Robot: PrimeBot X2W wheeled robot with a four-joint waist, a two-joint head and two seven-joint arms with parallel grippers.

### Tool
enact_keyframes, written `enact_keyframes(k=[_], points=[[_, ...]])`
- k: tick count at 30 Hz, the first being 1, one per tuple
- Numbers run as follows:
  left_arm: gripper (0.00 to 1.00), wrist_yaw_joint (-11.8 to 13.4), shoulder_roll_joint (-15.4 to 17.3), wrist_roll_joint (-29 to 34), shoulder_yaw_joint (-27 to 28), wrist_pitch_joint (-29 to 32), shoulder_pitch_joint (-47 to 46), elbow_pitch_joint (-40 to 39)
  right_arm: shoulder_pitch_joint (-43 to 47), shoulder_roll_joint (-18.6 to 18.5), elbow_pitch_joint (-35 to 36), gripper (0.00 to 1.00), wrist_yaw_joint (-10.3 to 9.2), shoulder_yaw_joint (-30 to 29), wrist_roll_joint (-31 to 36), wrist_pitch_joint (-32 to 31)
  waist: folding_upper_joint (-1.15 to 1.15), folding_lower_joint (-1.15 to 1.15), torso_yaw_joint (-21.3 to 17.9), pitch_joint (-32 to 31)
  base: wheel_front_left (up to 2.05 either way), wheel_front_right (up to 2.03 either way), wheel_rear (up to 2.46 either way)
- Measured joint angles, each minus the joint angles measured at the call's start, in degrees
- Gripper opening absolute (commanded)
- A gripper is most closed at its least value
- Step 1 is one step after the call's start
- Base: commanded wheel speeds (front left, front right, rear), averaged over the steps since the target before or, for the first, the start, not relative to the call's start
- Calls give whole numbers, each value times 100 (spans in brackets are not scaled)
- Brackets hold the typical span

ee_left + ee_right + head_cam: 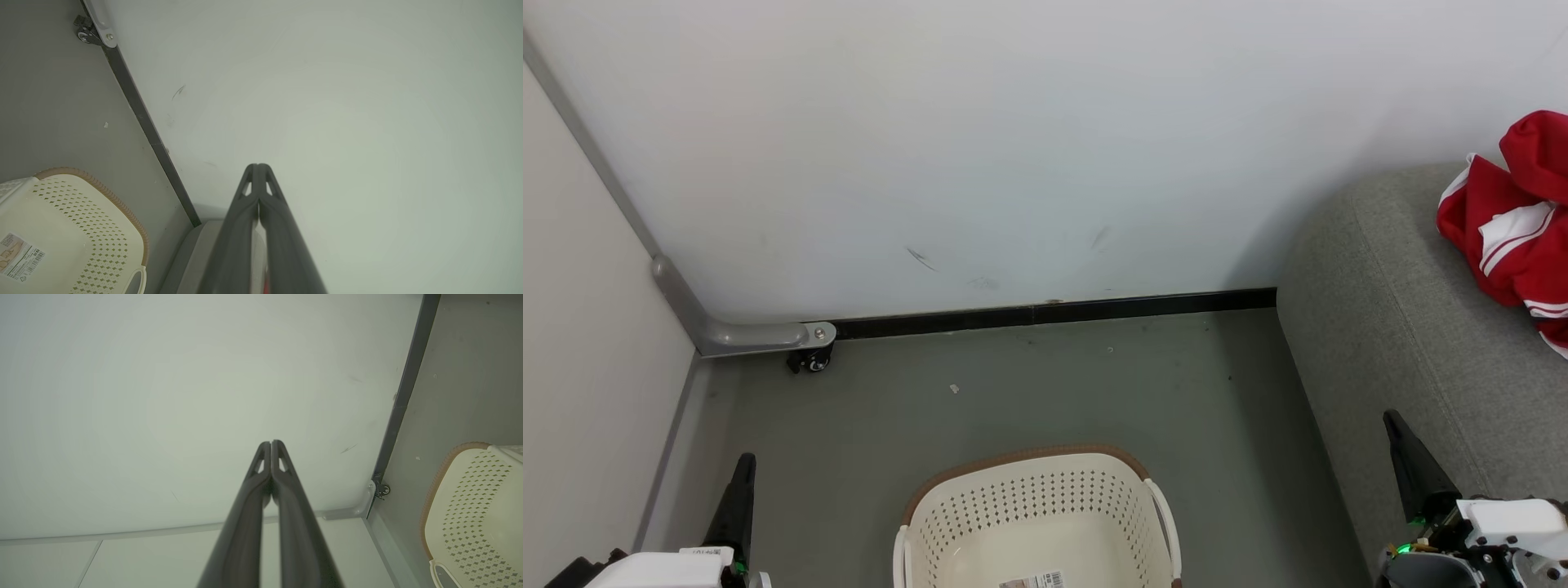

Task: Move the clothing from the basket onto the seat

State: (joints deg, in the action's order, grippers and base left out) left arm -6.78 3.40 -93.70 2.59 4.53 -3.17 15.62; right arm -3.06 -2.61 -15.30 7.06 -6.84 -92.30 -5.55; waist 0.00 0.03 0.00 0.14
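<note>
On the sofa (1388,343), head view: the clothing (1515,220) is lying in a red-and-white heap on the grey cushion at the far right, part of it running off the frame edge.
Bottom centre, head view: the basket (1029,452) is sitting on the floor (1054,384) just left of the sofa, well apart from the heap. Its visible inside is showing nothing but a paper sticker (1033,581) (the near half is cut off, so that part is staying unknown).
Lower left, head view: the left gripper (743,469) is hanging low beside the basket, its dark fingers pressed together on nothing.
Lower right, head view: the right gripper (1395,425) is hovering over the sofa's front edge, likewise pinched together and empty.
Why so: both arms are probably sitting clear of basket and heap because the carrying is looking finished.
Left wrist view: the two fingers are meeting at the tips and pointing at the bare wall (367,122). The basket is showing at the lower left and a corner of the sofa beneath the fingers, with a sliver of red at the bottom edge that may be the clothing.
Right wrist view: the fingers are touching at their tips and aiming at the same wall. The basket's holed side is peeking in at the right, near a small wheel (383,490) under a grey bracket.
Progress: judging by the heap on the cushion and the bare basket bottom, the job is looking done or nearly so.
</note>
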Motion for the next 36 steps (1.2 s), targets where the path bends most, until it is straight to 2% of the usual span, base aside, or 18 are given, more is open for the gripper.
enact_keyframes(k=[36], points=[[0, -27, -3, 1, 14, 1, -1, 23, -76, 2, -5, 0, 0, -4, 0, -1, 0, -1, 1, 0, 0, 0, 0]])
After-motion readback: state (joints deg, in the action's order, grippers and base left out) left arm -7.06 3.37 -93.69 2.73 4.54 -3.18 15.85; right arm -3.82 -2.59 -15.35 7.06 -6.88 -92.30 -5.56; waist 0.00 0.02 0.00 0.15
